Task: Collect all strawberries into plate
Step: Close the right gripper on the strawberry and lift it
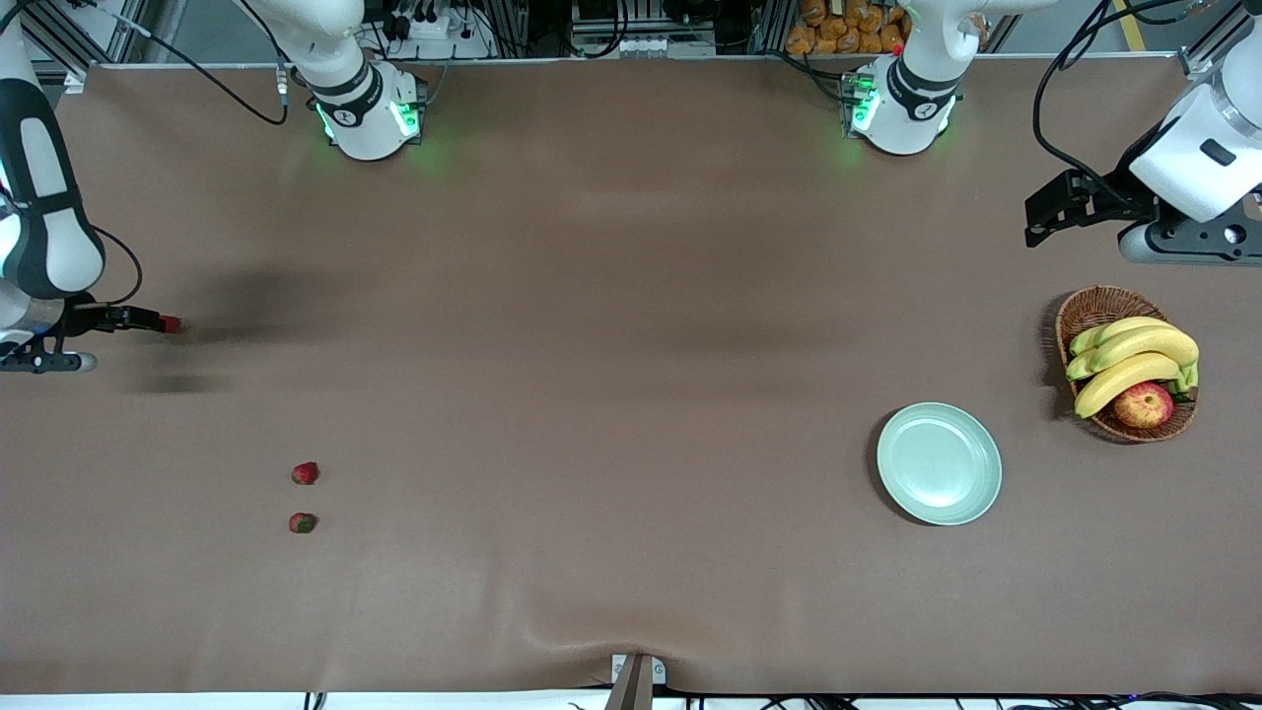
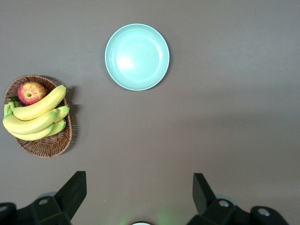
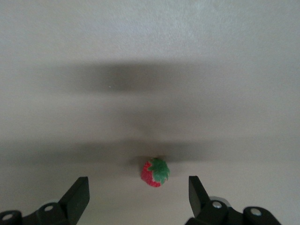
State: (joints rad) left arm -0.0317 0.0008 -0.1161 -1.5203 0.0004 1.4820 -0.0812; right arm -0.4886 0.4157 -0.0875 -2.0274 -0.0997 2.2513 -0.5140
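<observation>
Right fingers (image 3: 138, 199) apart, still short of a strawberry (image 3: 155, 172) on the bench, not touching | left fingers (image 2: 138, 197) wide apart, empty, waiting | two strawberries (image 1: 305, 473) (image 1: 303, 523) nearer front camera | plate (image 1: 939, 462) beside basket (image 1: 1085, 311)

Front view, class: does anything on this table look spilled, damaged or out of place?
Nothing spilled or damaged. Oddly, the strawberries lie at the right arm's end, while the plate sits bare at the left arm's end beside the fruit basket.
</observation>
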